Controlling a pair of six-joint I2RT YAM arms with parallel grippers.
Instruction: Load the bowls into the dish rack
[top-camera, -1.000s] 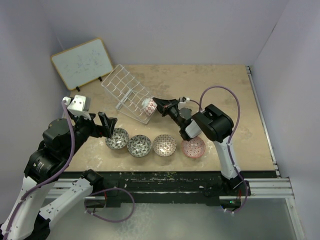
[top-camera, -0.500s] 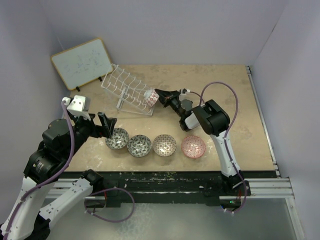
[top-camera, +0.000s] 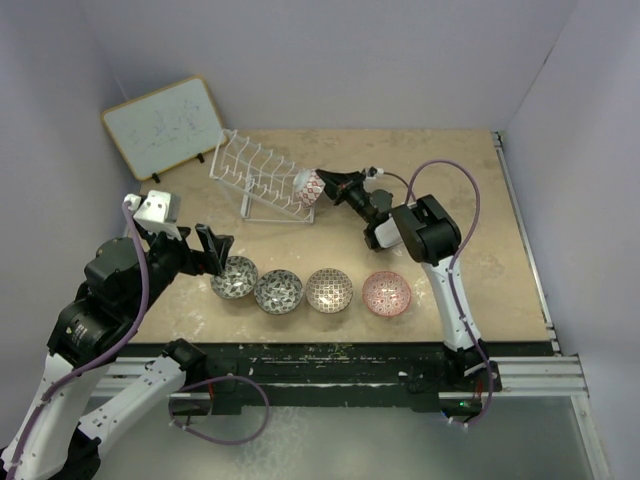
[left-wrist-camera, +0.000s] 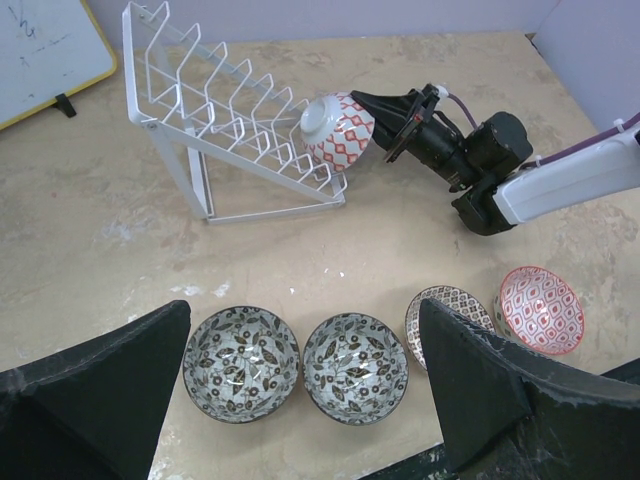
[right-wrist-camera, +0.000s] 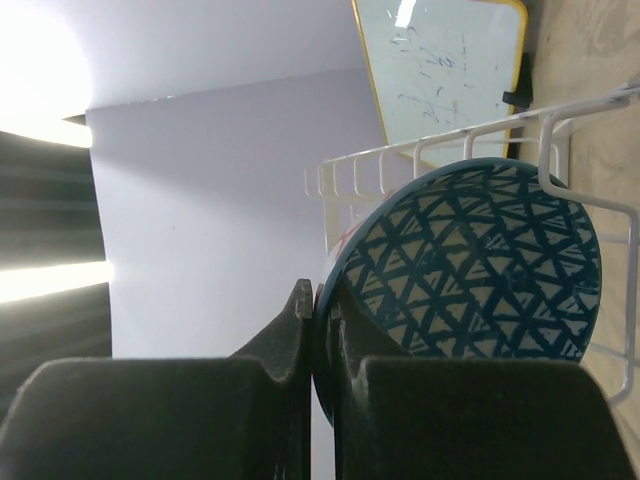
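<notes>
My right gripper (top-camera: 326, 183) is shut on the rim of the blue bowl (top-camera: 307, 184), blue-triangled inside and red-diamonded outside. It holds the bowl on edge against the right end of the white dish rack (top-camera: 255, 175). The right wrist view shows the fingers (right-wrist-camera: 320, 300) pinching the bowl (right-wrist-camera: 480, 260), with rack wires (right-wrist-camera: 590, 210) crossing it. Two grey-black bowls (top-camera: 235, 277) (top-camera: 279, 291), a beige-brown bowl (top-camera: 329, 289) and a pink-red bowl (top-camera: 386, 293) sit in a row at the near edge. My left gripper (top-camera: 215, 245) is open and empty, above and left of the first grey-black bowl (left-wrist-camera: 241, 363).
A wood-framed whiteboard (top-camera: 164, 125) leans at the back left, just behind the rack. The rack (left-wrist-camera: 220, 110) stands tilted, its left end raised. The right arm's cable (top-camera: 440, 185) loops over the table's middle right. Walls close in the left, back and right.
My right gripper has carried the blue bowl back and slightly to the right. The dish rack's right end has shifted the same way. The left arm has not moved.
</notes>
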